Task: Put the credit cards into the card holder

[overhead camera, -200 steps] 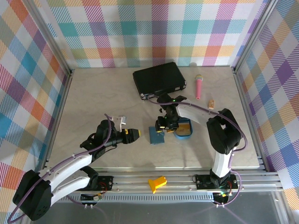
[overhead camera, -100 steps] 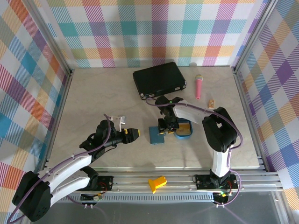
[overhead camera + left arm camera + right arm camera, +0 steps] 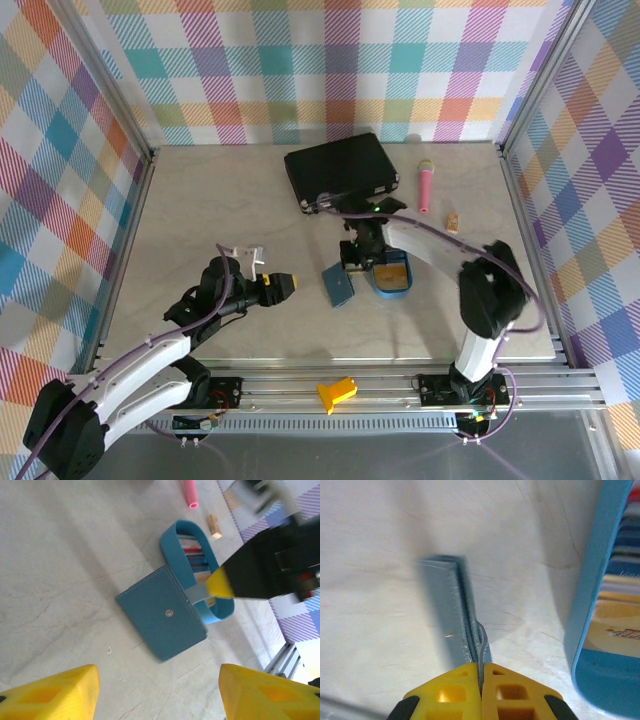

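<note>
**A:** Top view. Where is the card holder?
**B:** The card holder [image 3: 338,285] hangs closed and skewed from the right gripper, just left of the blue oval tray [image 3: 390,294]. The right gripper [image 3: 351,265] is at its far right corner. The left gripper [image 3: 284,287] hangs to the left, apart from it, with its jaws spread and nothing between them. A black case [image 3: 340,167] sits farther back.

**A:** Left wrist view?
**B:** Its own yellow fingers [image 3: 50,695] stand wide apart at the bottom of the picture. The card holder [image 3: 160,612] has its snap stud facing up. The right gripper [image 3: 218,584] pinches the grey clasp tab [image 3: 199,591] on the side next to the tray [image 3: 170,535]. The credit cards [image 3: 196,560] are stacked inside the tray.

**A:** Right wrist view?
**B:** The right gripper [image 3: 481,679] is clenched, fingertips together on the thin tab. The card holder [image 3: 445,605] shows edge-on just beyond. The tray wall [image 3: 595,580] is to the right, with the credit cards [image 3: 620,600] within.
</note>
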